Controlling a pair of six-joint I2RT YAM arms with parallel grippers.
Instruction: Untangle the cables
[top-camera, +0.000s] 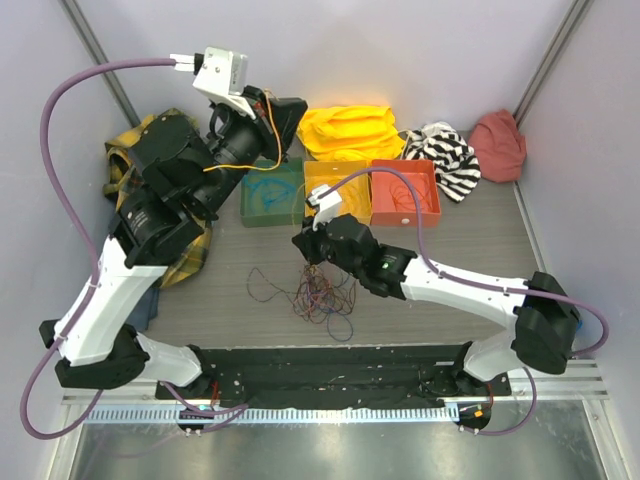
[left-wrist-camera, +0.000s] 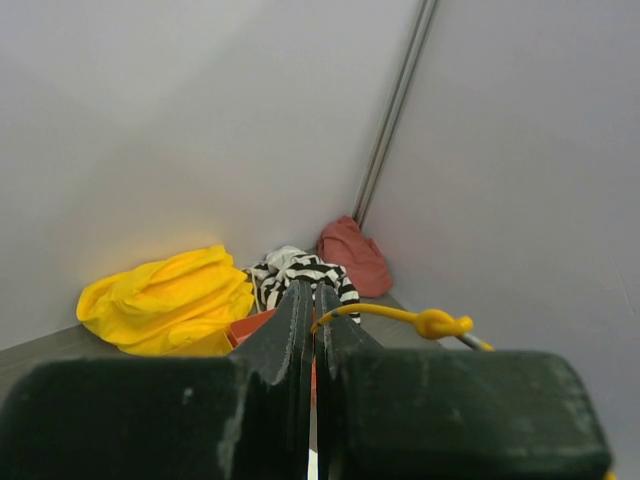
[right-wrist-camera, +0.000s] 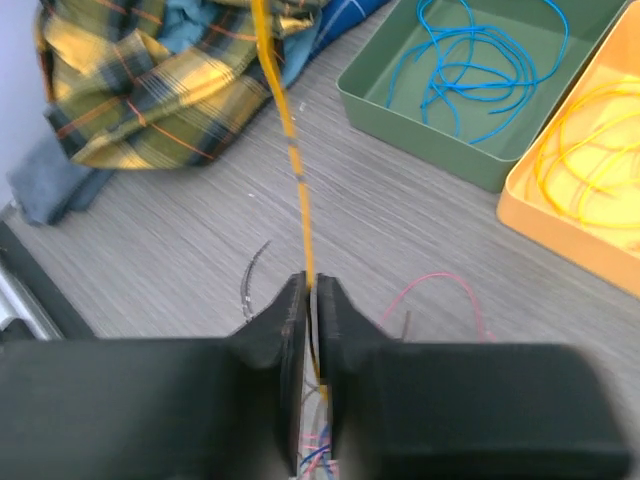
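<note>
R gripper (right-wrist-camera: 310, 287) is pinched nearly closed on a thin orange cable (right-wrist-camera: 297, 170), which runs straight up & away from its jaws over the grey table (right-wrist-camera: 160, 230). Seen from above, this gripper is held well above the far edge of the cables (top-camera: 318, 292), a loose tangle of red, purple & dark loops. The tangle lies on the table in front of the arm bases, approx midway btw them. L gripper (left-wrist-camera: 313, 292) is raised high toward the back, jaws pressed together w/ a yellow strand (left-wrist-camera: 390, 312) coming out from btw them. There's a knot (left-wrist-camera: 440, 323) in it just past the tips. Can't tell if it's the same cable the R one has. Beyond the tangle sits a green tray (right-wrist-camera: 430, 150) w/ a blue cable (right-wrist-camera: 470, 70) inside. Touching it is a yellow tray (right-wrist-camera: 560, 230) w/ yellow wires (right-wrist-camera: 590, 130), then a red tray (top-camera: 390, 220). Plaid cloth (right-wrist-camera: 150, 90) lies off to the left. Yellow cloth (left-wrist-camera: 165, 300), striped cloth (left-wrist-camera: 300, 268) & red cloth (left-wrist-camera: 355, 258) lie along the back wall.
</note>
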